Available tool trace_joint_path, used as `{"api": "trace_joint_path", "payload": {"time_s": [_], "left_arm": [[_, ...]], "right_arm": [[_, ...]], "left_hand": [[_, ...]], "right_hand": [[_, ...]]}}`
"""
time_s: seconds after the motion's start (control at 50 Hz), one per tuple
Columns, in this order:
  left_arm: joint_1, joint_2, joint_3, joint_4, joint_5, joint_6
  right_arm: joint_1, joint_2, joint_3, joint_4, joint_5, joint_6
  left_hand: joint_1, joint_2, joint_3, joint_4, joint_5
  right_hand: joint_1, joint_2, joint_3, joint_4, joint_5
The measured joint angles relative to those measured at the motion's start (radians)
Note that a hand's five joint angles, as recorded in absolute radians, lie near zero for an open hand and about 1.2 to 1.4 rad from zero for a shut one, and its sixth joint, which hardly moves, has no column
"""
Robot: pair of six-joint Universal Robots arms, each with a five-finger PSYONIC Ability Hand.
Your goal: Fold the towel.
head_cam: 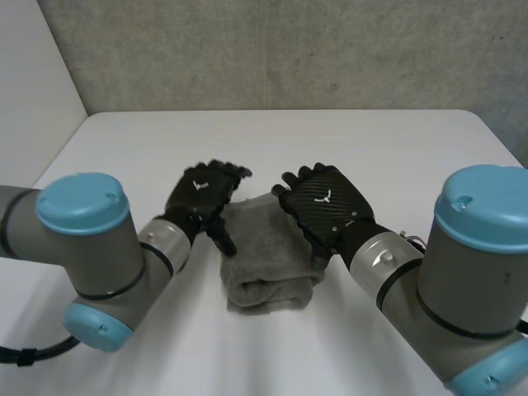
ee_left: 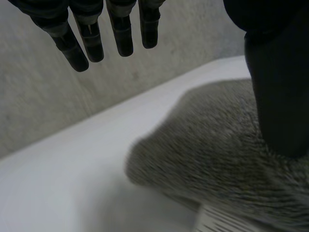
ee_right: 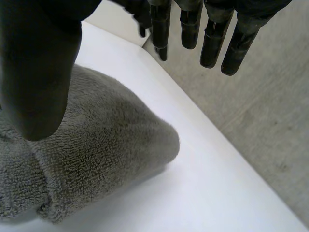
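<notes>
At the middle of the white table [head_cam: 346, 140], a grey towel [head_cam: 268, 256] lies folded into a small, thick bundle, its rolled near edge facing the robot and its far edge running between the two black hands. The left hand [head_cam: 202, 194] hovers at the towel's far left corner, palm down, its fingers [ee_left: 91, 41] straight and apart, closed on nothing. Its thumb [ee_left: 280, 96] hangs over the towel's left edge; whether it touches the cloth cannot be told.

The right hand [head_cam: 326, 202] is spread over the towel's far right corner and right side, its fingers [ee_right: 212, 43] likewise straight and apart above bare table [ee_right: 203, 183], gripping nothing, with its thumb [ee_right: 38, 72] low over the pile. In the left wrist view the towel [ee_left: 217, 154] sits under that hand's thumb, its soft rounded corner bulging onto the table [ee_left: 58, 179]. In the right wrist view the towel [ee_right: 106, 145] shows a plump folded corner beneath the palm.

Each hand ends a grey arm with light-blue caps: the left arm [head_cam: 91, 256] and the right arm [head_cam: 470, 272] flank the bundle. A speckled grey wall [head_cam: 289, 49] stands behind the table's far edge.
</notes>
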Motion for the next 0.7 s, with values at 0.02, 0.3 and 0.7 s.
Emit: {"api": "trace_joint_path", "payload": {"time_s": [0.02, 0.3, 0.7], "left_arm": [[-0.007, -0.015, 0.0, -0.01, -0.006, -0.009], [-0.033, -0.118, 0.039, -0.084, -0.096, -0.024], [-0.014, 0.279, 0.188, -0.28, -0.129, -0.07]], "right_arm": [[-0.007, 0.021, -0.007, 0.001, -0.006, 0.013], [-0.013, 0.305, -0.107, 0.008, -0.002, 0.047], [-0.076, -0.118, -0.234, 0.047, 0.126, 0.348]], "left_hand": [[0.0, 0.0, 0.0, 0.0, 0.0], [0.0, 0.0, 0.0, 0.0, 0.0], [-0.005, -0.005, -0.005, 0.0, -0.005]], "right_hand": [[0.0, 0.0, 0.0, 0.0, 0.0], [-0.024, 0.0, 0.0, 0.0, 0.0], [-0.026, 0.0, 0.0, 0.0, 0.0]]}}
